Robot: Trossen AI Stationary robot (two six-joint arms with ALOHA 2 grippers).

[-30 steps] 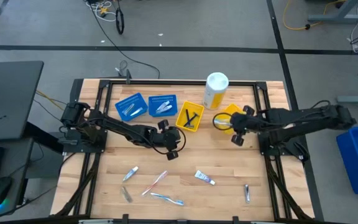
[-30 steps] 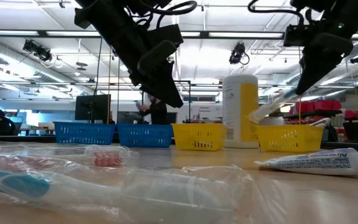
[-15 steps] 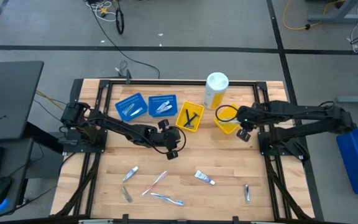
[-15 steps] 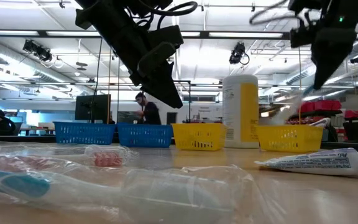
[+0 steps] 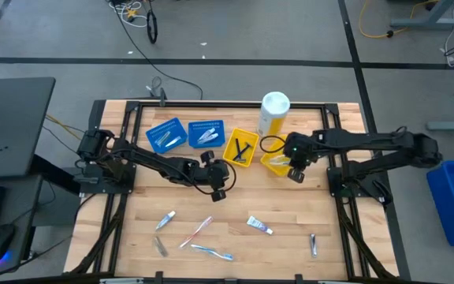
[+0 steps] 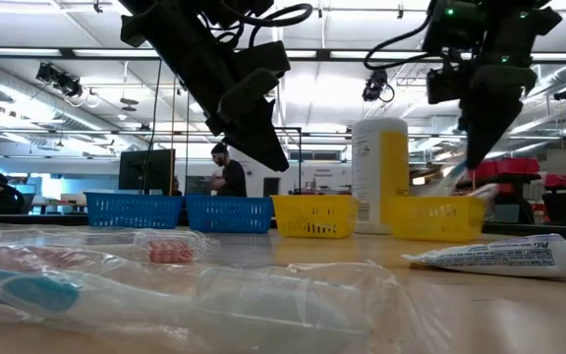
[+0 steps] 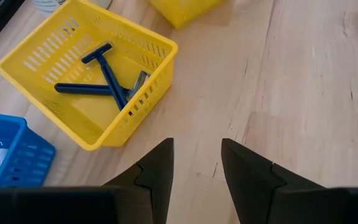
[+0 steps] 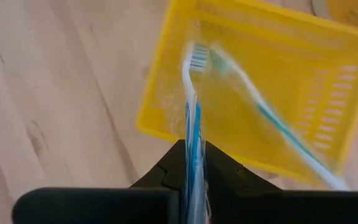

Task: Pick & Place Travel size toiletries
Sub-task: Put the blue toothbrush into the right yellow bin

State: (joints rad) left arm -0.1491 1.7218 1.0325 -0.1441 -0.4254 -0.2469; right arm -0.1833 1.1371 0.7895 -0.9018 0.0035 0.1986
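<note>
Since a second ago, right gripper [image 5: 293, 160] has dipped over the yellow tray [image 5: 277, 163] at two o'clock, clamping a toothbrush [image 8: 191, 118]. Nearest, six items [image 5: 209, 229] await; farther, left gripper [image 5: 221, 183] hangs open, three trays [image 5: 202, 139] filled.

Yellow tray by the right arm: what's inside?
One toothbrush lies in the yellow tray; the right end effector holds another toothbrush over it. Beneath that, hidden.

Blue-white toothbrush [image 8: 192, 112], yellow slotted tray [image 8: 303, 56], 2 dark-blue razors [image 7: 107, 78], pale wood table [image 7: 303, 93].
</note>
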